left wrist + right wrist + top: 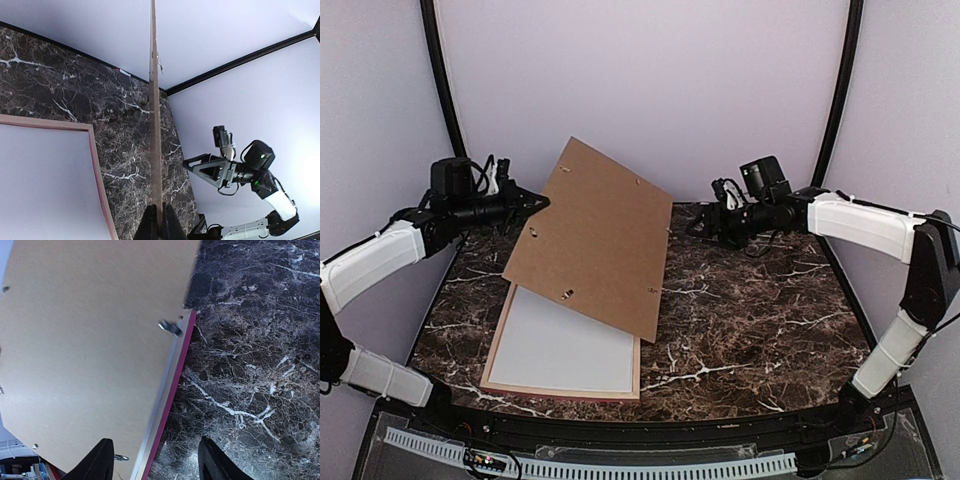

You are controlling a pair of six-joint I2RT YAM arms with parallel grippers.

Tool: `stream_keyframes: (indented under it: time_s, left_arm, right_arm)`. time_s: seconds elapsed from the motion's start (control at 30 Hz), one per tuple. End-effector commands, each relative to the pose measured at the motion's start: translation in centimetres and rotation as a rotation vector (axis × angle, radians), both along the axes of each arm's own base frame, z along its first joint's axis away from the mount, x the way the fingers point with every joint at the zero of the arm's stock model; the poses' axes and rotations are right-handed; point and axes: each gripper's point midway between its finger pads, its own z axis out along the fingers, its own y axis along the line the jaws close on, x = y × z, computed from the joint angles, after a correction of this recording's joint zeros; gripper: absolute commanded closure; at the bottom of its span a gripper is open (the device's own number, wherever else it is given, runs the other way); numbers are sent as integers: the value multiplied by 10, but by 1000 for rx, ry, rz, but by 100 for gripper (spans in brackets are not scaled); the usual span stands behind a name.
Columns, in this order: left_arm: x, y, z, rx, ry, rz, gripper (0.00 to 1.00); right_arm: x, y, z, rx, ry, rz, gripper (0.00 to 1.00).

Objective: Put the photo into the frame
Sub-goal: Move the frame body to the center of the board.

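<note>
The frame (pixel 560 393) lies flat at the table's front left, and a white sheet (pixel 565 350) fills its opening. The photo's printed face is out of view. A plain brown backing board (pixel 595 235) tilts over the frame, left edge raised and right edge low. My left gripper (pixel 532 203) is shut on that raised edge. The left wrist view shows the board (pixel 155 125) edge-on between the closed fingers (pixel 150 225). My right gripper (pixel 705 225) hovers open beside the board's right edge. In its own view the right gripper (pixel 155 460) straddles the frame's pink rail (pixel 167 400), holding nothing.
The dark marble table (pixel 760 310) stretches to the right of the frame. Pale enclosure walls with black corner posts (pixel 445 80) close in the back and sides. A white slotted strip (pixel 620 465) runs along the near edge between the arm bases.
</note>
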Motion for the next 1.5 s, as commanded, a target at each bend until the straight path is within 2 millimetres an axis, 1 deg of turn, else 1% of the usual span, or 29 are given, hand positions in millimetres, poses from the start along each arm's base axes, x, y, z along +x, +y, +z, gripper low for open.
stream_keyframes:
  time_s: [0.0,0.03,0.07,0.1,0.13,0.17,0.2,0.23,0.27,0.3,0.33,0.37,0.43,0.53,0.7,0.87,0.93,1.13,1.3,1.43,1.47]
  left_arm:
    - [-5,34,53,-76,-126,43,100]
    - [-6,40,61,-62,-155,54,100]
    - [-4,53,58,-43,-136,85,100]
    - [-2,66,67,-16,-169,117,100]
    - [-2,72,64,1,-148,132,100]
    - [-1,84,73,25,-178,162,100]
    - [-2,89,76,38,-175,174,100]
    - [0,99,79,56,-187,197,100]
    - [-1,101,82,64,-187,201,100]
    - [1,114,84,78,-194,234,100]
    - [1,119,86,85,-195,248,100]
    - [2,126,87,96,-201,264,100]
    - [3,133,88,109,-204,278,100]
    - [4,136,89,116,-207,280,100]
    - [5,139,92,125,-224,282,100]
    - [6,136,90,122,-225,262,100]
    - [6,134,90,113,-224,248,100]
    - [5,130,92,95,-242,225,100]
    - [2,126,90,75,-251,208,100]
    - [-3,121,84,14,-220,192,100]
    - [-4,120,78,0,-209,187,100]
  right_arm:
    - [-5,7,-35,-136,-11,-29,41]
    - [-7,12,-41,-152,-10,-28,41]
    - [-10,19,-46,-168,-9,-22,40]
    - [-13,26,-52,-180,-8,-14,39]
    - [-17,34,-59,-192,-1,-3,39]
    - [-19,41,-66,-201,5,5,38]
    - [-23,49,-73,-210,12,13,38]
    - [-26,57,-81,-221,21,21,38]
    - [-29,64,-88,-233,27,29,37]
    - [-33,72,-100,-254,40,42,37]
    - [-35,80,-106,-264,45,49,37]
    - [-35,87,-109,-272,41,52,37]
    - [-36,99,-117,-288,42,62,38]
    - [-39,114,-127,-299,51,77,39]
    - [-44,127,-146,-316,83,89,42]
    - [-44,131,-157,-330,96,85,46]
    - [-44,130,-163,-342,100,84,48]
    - [-44,125,-169,-374,102,80,58]
    - [-40,113,-172,-410,105,46,67]
    - [-36,94,-169,-404,118,-7,76]
    - [-36,88,-169,-402,124,-19,77]
